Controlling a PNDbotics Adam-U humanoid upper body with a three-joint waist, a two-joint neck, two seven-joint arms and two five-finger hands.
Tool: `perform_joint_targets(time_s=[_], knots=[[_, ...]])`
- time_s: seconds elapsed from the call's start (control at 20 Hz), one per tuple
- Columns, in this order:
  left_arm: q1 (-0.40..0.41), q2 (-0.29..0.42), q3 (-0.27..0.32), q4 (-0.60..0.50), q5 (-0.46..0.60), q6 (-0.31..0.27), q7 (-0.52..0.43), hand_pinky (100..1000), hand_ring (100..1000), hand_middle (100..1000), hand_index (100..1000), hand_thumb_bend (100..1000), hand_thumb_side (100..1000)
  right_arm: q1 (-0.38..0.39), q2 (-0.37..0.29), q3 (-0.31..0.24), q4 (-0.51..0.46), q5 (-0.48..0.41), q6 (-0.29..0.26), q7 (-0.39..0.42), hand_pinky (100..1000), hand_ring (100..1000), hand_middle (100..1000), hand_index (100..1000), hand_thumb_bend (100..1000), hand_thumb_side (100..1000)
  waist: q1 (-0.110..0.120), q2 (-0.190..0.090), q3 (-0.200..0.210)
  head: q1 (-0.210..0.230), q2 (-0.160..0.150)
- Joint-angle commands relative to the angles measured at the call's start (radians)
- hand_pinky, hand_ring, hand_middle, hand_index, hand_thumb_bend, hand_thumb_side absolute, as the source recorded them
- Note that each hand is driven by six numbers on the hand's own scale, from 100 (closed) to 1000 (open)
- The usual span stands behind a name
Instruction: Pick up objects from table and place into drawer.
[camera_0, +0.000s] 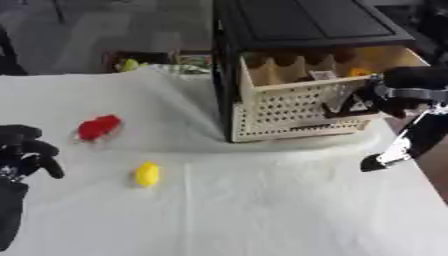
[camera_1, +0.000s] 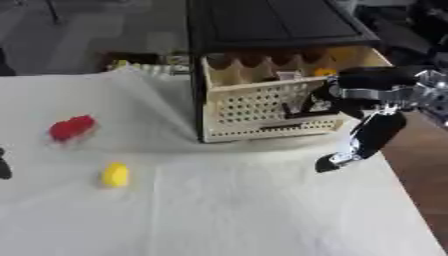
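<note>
Fingers of the right hand (camera_1: 350, 102) curl at the open drawer (camera_1: 262, 107) front; whether they grip it I cannot tell. Left hand (camera_0: 22, 150) rests curled, empty. Red object (camera_0: 98, 127) and yellow object (camera_0: 147, 174) await on the table (camera_0: 262, 210); next comes pulling the drawer further open.

Left hand (camera_0: 24, 150) all black with thick rounded fingers, right hand (camera_1: 337, 102) black with dark angular fingers, silver band at its wrist, glossy black thumb with silver parts, tapering to a dark end
</note>
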Motion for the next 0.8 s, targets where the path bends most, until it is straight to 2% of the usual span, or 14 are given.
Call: perform_joint_targets(time_s=[0.05, 0.8], knots=[[-0.008, 0.006, 0.001, -0.014, -0.001, 0.002, -0.001, 439, 601, 648, 681, 140, 876, 0.001, -0.036, -0.015, -0.033, -0.025, 0.008, 0.006, 100, 266, 100, 775, 649, 533, -0.002, -0.019, 0.000, 0.000, -0.007], [-0.007, 0.005, 0.000, -0.014, 0.002, 0.008, -0.004, 438, 603, 649, 678, 142, 880, 0.066, -0.060, -0.040, -0.104, -0.081, 0.045, 0.021, 100, 266, 100, 776, 669, 529, -0.001, -0.017, -0.003, 0.003, -0.009]])
